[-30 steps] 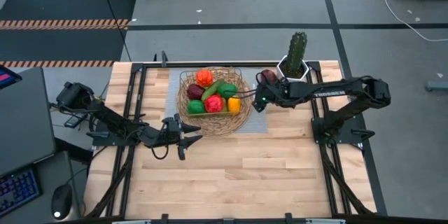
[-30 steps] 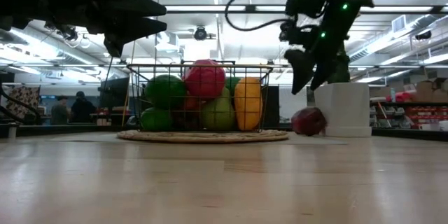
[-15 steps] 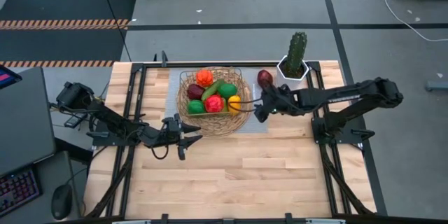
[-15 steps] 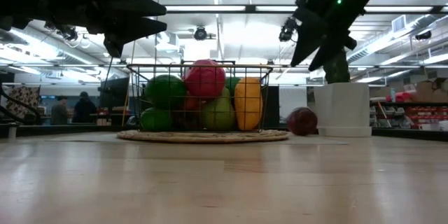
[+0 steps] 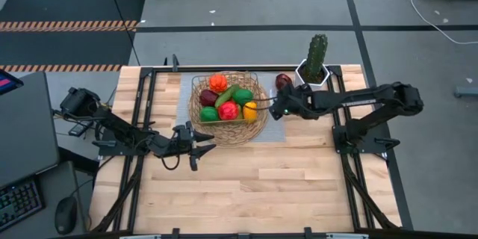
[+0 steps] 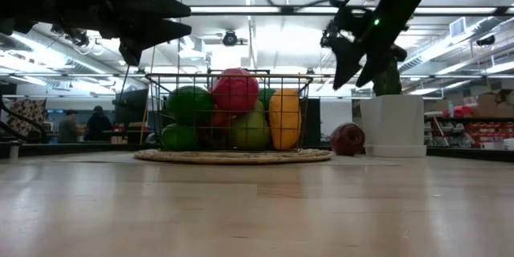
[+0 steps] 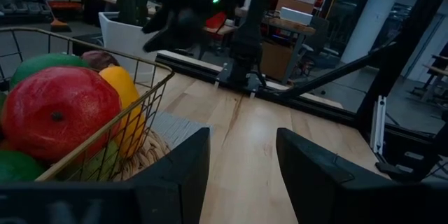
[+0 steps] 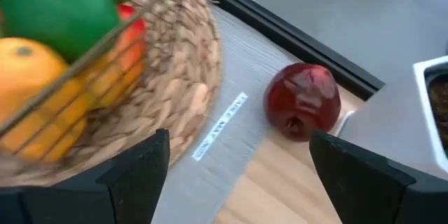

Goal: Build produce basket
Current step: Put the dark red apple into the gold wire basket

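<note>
The right gripper [image 5: 278, 107] is hovering above the grey mat [image 5: 278, 128], released and carrying nothing, between the basket [image 5: 228, 127] and the white pot [image 5: 314, 73]. A dark red fruit [image 5: 283, 81] is lying on the mat just beyond it, close beside the pot and apart from the basket — the right wrist view is showing it [image 8: 302, 100] ahead between the spread fingers [image 8: 133, 175], untouched. The basket is sitting on the mat at the far middle of the table [image 5: 254, 187], and produce [image 5: 228, 110] is piling inside it: red, green, yellow, orange and dark purple pieces. The left gripper [image 5: 205, 147] is waiting near the basket's near-left rim, its fingers partly parted and holding nothing. A green cactus [image 5: 317, 51] is standing upright in the pot. The table is pale wood with black rails along its sides; behind it, the low view is looking into a bright room with ceiling lights and shelving, and a person [image 6: 97, 122] is standing far off at the left.
</note>
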Controlling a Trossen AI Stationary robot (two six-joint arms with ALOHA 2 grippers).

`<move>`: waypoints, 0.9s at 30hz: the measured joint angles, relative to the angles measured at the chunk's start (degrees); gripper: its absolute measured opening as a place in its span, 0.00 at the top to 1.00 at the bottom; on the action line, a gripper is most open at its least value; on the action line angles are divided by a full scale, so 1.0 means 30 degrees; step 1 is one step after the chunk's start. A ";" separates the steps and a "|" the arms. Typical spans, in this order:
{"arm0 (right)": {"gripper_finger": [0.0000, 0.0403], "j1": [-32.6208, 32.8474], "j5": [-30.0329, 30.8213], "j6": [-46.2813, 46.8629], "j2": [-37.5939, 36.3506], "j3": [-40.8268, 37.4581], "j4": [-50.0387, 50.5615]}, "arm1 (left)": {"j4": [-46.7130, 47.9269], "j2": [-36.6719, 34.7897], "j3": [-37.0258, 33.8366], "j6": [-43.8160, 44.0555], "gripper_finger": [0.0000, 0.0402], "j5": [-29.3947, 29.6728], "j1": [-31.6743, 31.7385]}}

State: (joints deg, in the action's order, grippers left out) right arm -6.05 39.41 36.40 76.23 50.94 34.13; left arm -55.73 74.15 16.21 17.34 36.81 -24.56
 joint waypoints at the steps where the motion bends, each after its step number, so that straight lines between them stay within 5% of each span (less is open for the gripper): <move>1: 0.14 -0.0261 0.0006 -0.0060 0.0375 0.0000 -0.0358 | -0.0014 0.0000 0.0000 0.0000 0.57 -0.0006 0.0000; 11: 0.14 -0.2614 0.0107 -0.3182 0.4406 0.0000 -0.5590 | -0.0022 0.0000 0.0000 0.0015 0.57 -0.0006 0.0000; 27: 0.14 -0.5562 0.0568 -0.6185 0.6107 -0.0007 -0.6490 | 0.0095 0.0000 0.0000 -0.0051 0.57 -0.0006 0.0000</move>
State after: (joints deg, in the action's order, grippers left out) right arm -22.73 41.12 17.84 94.55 50.92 14.66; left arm -55.44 74.15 16.21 17.19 36.80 -24.56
